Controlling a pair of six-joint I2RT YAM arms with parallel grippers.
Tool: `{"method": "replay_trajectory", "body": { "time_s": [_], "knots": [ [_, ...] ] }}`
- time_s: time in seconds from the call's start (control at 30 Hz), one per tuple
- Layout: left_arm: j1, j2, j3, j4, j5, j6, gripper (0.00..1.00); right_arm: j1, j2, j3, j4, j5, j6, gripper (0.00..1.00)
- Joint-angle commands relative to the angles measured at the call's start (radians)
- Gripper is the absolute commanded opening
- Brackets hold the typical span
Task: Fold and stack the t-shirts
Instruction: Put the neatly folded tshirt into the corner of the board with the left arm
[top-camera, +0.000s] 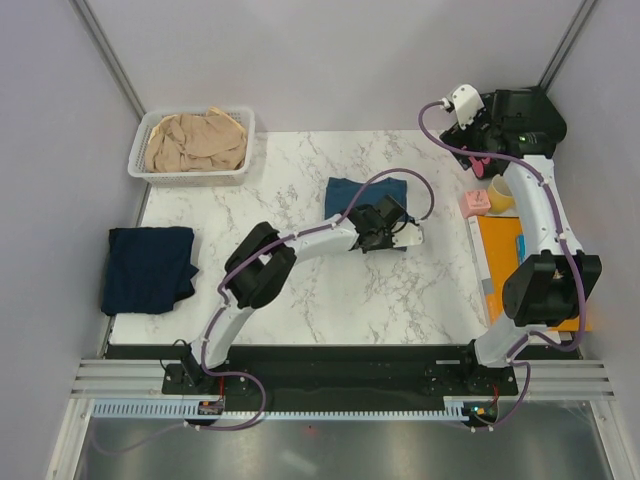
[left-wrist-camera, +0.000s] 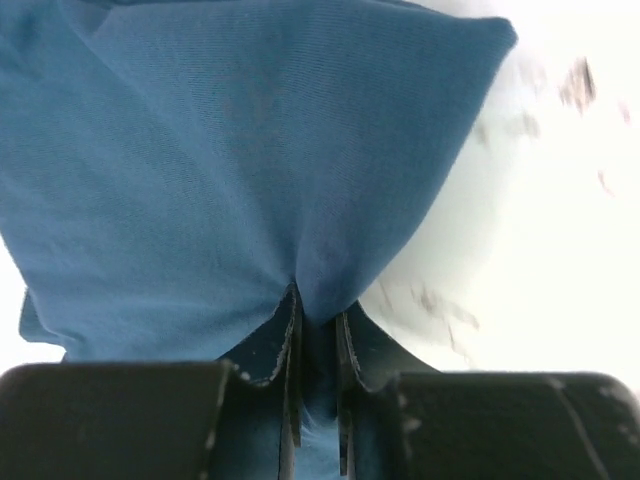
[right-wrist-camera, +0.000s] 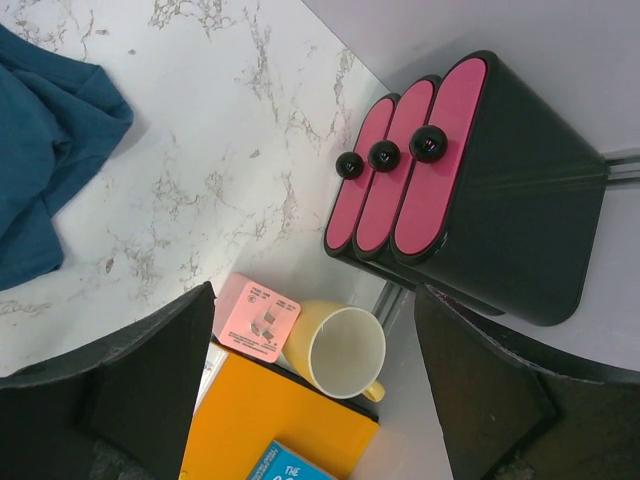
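The teal-blue t-shirt lies folded at the table's middle back. My left gripper is at its near right edge, shut on a pinch of the blue fabric, which runs between the fingers in the left wrist view. The shirt's edge also shows in the right wrist view. The navy t-shirt lies folded at the left table edge. The beige-tan t-shirt is heaped in the white basket. My right gripper is open and empty, high above the back right corner.
A black drawer unit with pink fronts stands at the back right corner. A yellow mug, a pink block and an orange book lie along the right edge, below my right gripper.
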Motion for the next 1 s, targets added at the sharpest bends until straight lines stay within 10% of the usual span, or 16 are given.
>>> {"method": "replay_trajectory", "body": {
  "time_s": [0.0,0.47,0.97],
  "knots": [
    [0.048,-0.096,0.004,-0.285,0.115,0.046,0.02,0.002,-0.058,-0.004,0.031,-0.011,0.004,0.88],
    [0.220,-0.340,0.340,-0.724,0.083,0.250,0.02,0.001,-0.109,-0.044,0.057,-0.013,0.022,0.88],
    [0.518,-0.586,0.317,-0.911,0.089,0.615,0.02,0.002,-0.121,-0.044,0.069,-0.025,0.033,0.88]
  ]
}}
